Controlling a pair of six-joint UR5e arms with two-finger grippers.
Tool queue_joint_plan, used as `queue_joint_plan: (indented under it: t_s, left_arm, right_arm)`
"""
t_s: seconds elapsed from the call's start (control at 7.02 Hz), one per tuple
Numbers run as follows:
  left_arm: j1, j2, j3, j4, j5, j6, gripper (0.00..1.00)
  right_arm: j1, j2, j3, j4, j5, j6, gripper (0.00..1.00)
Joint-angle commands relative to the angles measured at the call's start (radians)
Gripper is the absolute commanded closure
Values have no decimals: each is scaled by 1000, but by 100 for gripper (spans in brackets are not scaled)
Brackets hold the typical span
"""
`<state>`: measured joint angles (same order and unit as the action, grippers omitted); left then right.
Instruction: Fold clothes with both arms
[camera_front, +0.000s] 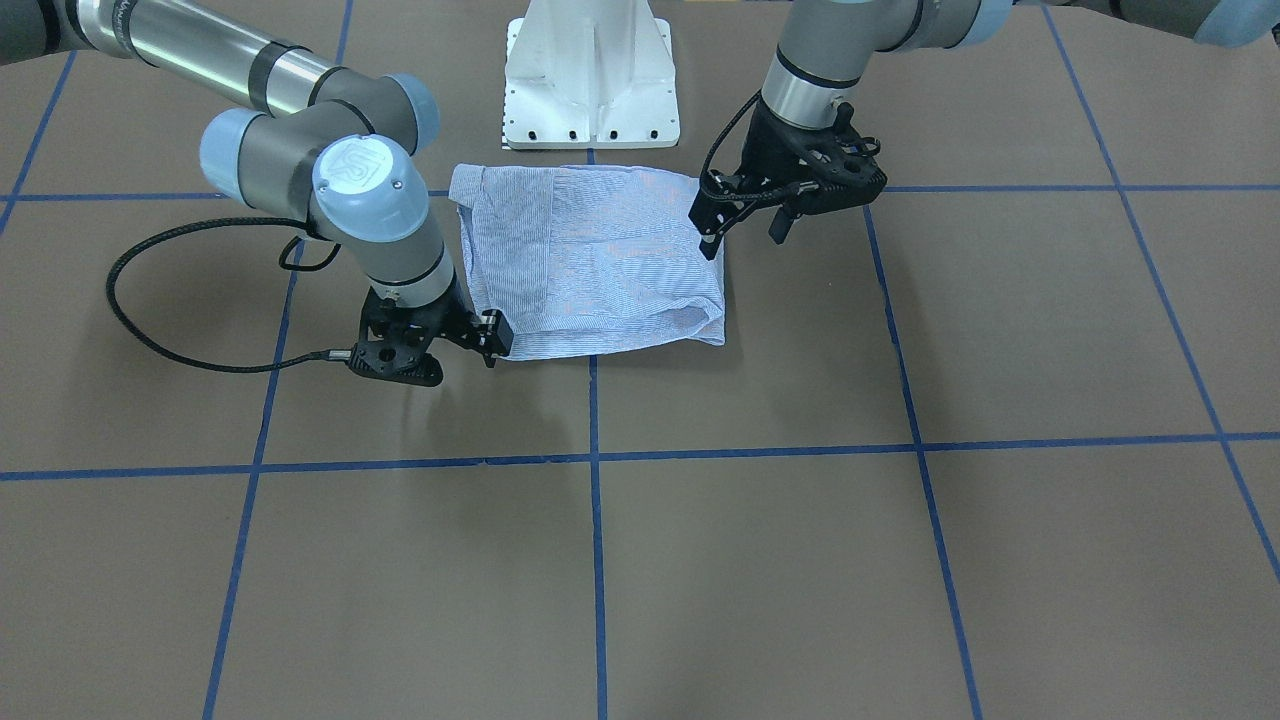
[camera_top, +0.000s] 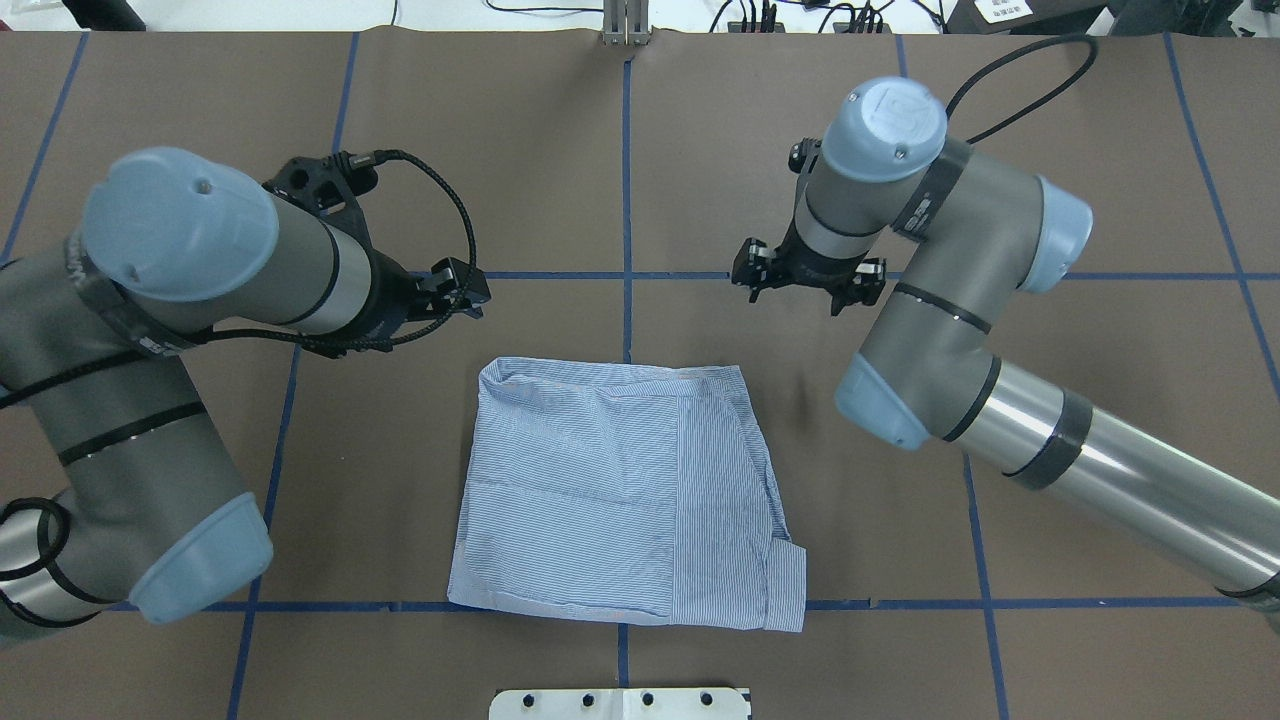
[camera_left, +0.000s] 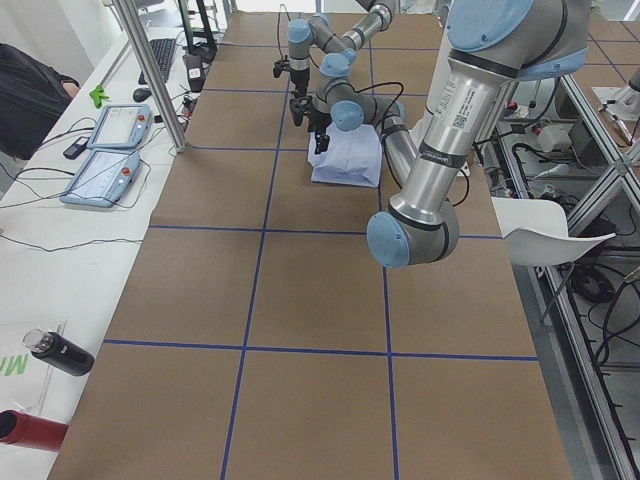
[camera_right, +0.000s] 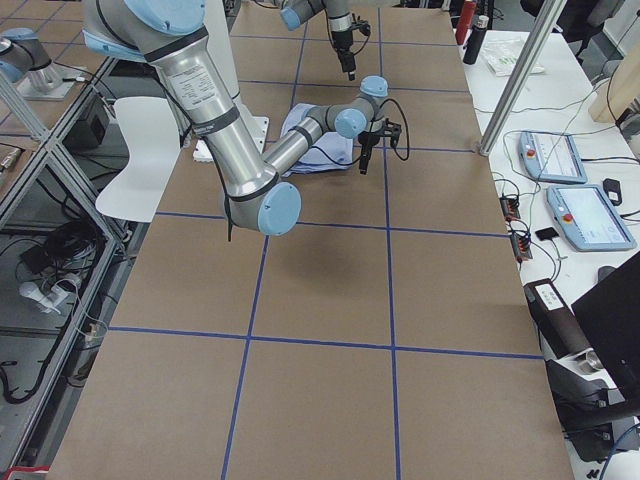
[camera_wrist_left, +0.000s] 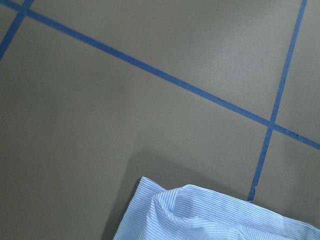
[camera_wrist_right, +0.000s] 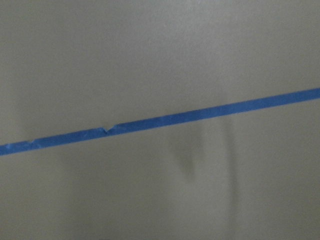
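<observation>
The blue-and-white striped shirt (camera_front: 600, 260) lies folded into a rough rectangle on the brown table, just in front of the robot's base; it also shows in the overhead view (camera_top: 620, 490). My left gripper (camera_front: 745, 232) is open and empty, raised over the shirt's far left corner; overhead it is beside that corner (camera_top: 458, 290). The left wrist view shows that corner (camera_wrist_left: 200, 215) from above. My right gripper (camera_front: 435, 340) is open and empty, raised beside the shirt's far right corner (camera_top: 805, 282). The right wrist view shows only table and tape.
The white pedestal base (camera_front: 592, 80) stands right behind the shirt. Blue tape lines (camera_front: 596, 455) cross the brown table. Control pendants (camera_left: 105, 150) and bottles (camera_left: 55, 352) lie on the side bench beyond the table's far edge.
</observation>
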<state>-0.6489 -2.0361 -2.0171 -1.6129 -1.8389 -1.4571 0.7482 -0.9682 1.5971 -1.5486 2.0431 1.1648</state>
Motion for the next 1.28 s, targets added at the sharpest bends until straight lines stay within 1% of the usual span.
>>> queue_joint_plan:
  t_s: [0.0, 0.14, 0.28, 0.43, 0.57, 0.71, 0.85, 1.14]
  left_arm:
    - [-111, 28, 0, 4, -17, 229, 1]
    - [-198, 66, 0, 2, -69, 364, 1]
    - [-287, 115, 1, 2, -104, 538, 1]
    - [-375, 147, 26, -8, -117, 673, 1]
    - [-440, 151, 59, -10, -155, 757, 1]
    - [-518, 152, 108, -10, -207, 923, 1]
    - [-608, 152, 192, -10, -262, 1095, 1]
    - [-766, 152, 331, -39, -286, 1310, 1]
  right_arm:
    - [145, -32, 32, -51, 69, -216, 0]
    - [213, -67, 47, -53, 101, -338, 0]
    - [288, -117, 69, -53, 156, -458, 0]
    - [363, -165, 90, -54, 228, -534, 0]
    - [440, -206, 95, -54, 285, -628, 0]
    - [495, -254, 89, -54, 302, -762, 0]
    - [544, -292, 81, -54, 302, -872, 0]
    - [640, -375, 76, -59, 304, -1082, 0]
